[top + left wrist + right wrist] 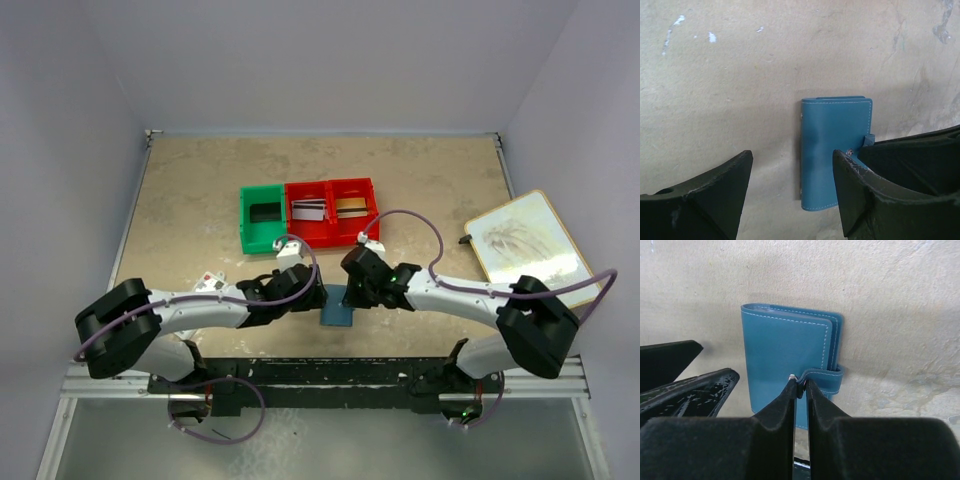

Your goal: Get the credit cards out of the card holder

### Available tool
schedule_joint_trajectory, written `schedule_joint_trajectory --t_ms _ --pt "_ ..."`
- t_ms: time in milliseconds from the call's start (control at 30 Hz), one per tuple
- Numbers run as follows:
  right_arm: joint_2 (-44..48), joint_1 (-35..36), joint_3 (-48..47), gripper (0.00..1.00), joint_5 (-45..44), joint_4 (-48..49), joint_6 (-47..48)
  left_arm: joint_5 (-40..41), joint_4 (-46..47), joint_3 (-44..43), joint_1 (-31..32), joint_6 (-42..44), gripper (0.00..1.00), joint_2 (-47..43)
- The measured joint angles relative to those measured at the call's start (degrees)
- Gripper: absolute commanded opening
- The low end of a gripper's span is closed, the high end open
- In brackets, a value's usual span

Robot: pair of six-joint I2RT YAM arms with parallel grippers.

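Note:
The card holder [338, 314] is a blue wallet lying closed and flat on the table between my two grippers. My right gripper [800, 382] is shut on the free end of its clasp strap [826, 377], by the small metal snap. My left gripper [792, 154] is open over the holder's [832, 140] other side; one finger [855, 190] lies over the blue cover and the other [720, 195] over bare table. With the holder [785, 347] closed, any credit cards inside it are hidden. Flat silver-grey [308, 210] and gold [350, 205] cards lie in the red bins.
A green bin [263, 218] and two joined red bins [332, 228] stand behind the grippers. A framed board [522, 240] lies at the right edge. A small white item with red marks [209, 283] shows beside my left arm.

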State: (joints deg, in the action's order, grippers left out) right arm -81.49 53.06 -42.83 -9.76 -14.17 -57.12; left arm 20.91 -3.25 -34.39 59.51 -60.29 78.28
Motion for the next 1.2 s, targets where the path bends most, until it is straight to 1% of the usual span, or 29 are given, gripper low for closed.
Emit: schedule_joint_trajectory --t_ms 133,200,333,733,867,967,1200 --pt "2.91 -0.92 2.25 0.16 0.31 1.20 -0.79 -0.59 0.46 -2.45 0.76 1.40 0.61 3.43" --pt "3.48 -1.01 2.36 0.16 0.26 1.20 -1.22 -1.44 0.61 -3.78 1.09 2.01 0.58 5.95" --pt "3.52 -1.01 2.36 0.17 -0.44 0.07 -2.19 -2.34 0.96 -5.86 1.66 2.80 0.57 9.42" --pt "4.46 -1.01 2.36 0.25 -4.61 -6.03 -3.82 -1.99 -1.95 -7.48 2.25 3.54 0.56 10.25" --pt "4.44 -1.01 2.36 0.29 -5.18 -7.06 -3.80 -1.09 -4.68 -10.08 2.40 4.31 0.54 12.00" --pt "4.44 -1.49 2.36 0.29 -5.20 -6.91 -3.43 -0.87 -5.77 -11.21 2.45 4.52 0.54 12.76" --pt "6.73 -6.60 3.63 0.26 -0.15 -1.31 -0.44 -0.70 -6.43 -11.43 2.45 4.79 0.54 12.76"
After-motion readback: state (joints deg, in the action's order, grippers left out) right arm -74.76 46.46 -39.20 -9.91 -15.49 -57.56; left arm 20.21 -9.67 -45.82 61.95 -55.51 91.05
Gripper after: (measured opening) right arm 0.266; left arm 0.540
